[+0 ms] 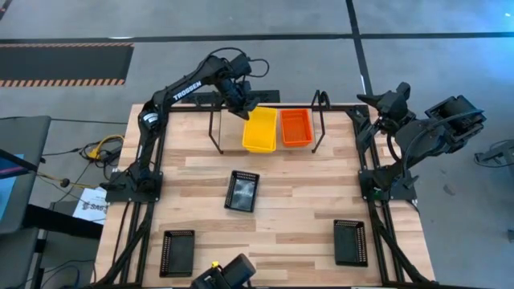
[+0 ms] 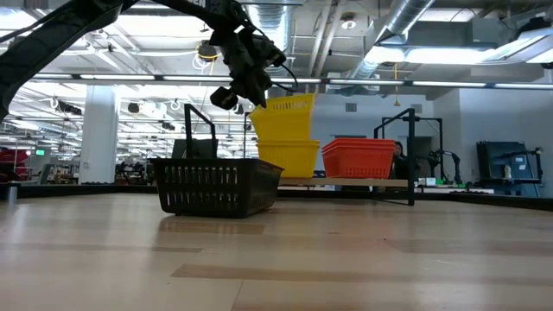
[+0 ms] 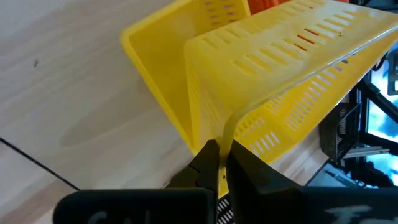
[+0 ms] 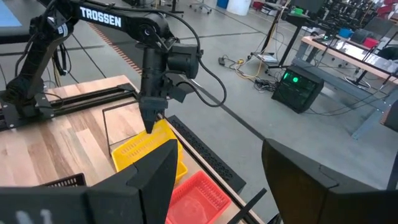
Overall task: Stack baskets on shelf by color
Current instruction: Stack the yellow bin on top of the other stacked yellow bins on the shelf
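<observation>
The left gripper [image 1: 243, 110] is clamped shut on the rim of a yellow basket [image 1: 260, 128], holding it tilted above another yellow basket [image 2: 289, 158] on the shelf [image 1: 215, 128] at the table's far side, just left of the red baskets [image 1: 295, 128]. The right gripper [image 4: 217, 165] waits off the far right corner, jaws wide and empty. Three black baskets [image 1: 242, 191] lie nearer on the table [image 1: 297, 193].

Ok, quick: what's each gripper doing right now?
Left gripper: shut on the rim of a yellow basket, held tilted above another yellow one on the shelf.
Right gripper: open, empty, off the table's right edge.
</observation>
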{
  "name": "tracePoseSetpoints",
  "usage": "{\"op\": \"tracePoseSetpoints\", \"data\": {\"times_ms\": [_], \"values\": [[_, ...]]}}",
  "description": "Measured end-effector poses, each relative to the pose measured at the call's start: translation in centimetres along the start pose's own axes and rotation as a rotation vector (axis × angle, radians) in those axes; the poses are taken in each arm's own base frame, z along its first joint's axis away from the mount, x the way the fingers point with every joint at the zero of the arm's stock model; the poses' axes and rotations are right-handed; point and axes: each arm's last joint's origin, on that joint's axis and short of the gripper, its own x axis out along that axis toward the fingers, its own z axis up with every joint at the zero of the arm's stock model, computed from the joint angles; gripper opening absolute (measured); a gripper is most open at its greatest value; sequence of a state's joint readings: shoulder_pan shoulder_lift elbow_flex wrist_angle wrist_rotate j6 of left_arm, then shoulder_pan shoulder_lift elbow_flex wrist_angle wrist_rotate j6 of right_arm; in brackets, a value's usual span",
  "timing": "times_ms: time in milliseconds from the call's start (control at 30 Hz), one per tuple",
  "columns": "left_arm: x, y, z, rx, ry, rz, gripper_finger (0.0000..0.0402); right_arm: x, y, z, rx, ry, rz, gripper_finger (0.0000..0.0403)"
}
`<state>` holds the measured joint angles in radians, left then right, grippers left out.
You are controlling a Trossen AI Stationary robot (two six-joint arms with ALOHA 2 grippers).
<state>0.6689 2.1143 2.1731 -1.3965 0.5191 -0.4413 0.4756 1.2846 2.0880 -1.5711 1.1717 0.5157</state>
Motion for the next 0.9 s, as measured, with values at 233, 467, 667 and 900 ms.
{"op": "tracePoseSetpoints", "data": {"times_ms": [233,467,667,900], "values": [[0.0,0.01,-0.03,-0.018,0.003,0.001,0.0,0.0,0.0,0.0,-0.001,0.0,0.0,0.0255],[0.05,-0.07,-0.05,-0.018,0.002,0.0,0.0,0.0,0.0,0.0,-0.001,0.0,-0.001,0.0255],[0.17,-0.3,-0.15,-0.019,0.009,-0.01,0.0,0.0,0.0,0.0,-0.002,-0.001,-0.001,0.0255],[0.29,-0.51,-0.24,-0.034,0.012,-0.014,0.0,0.14,0.37,0.01,-0.011,0.002,-0.004,0.0255]]}}
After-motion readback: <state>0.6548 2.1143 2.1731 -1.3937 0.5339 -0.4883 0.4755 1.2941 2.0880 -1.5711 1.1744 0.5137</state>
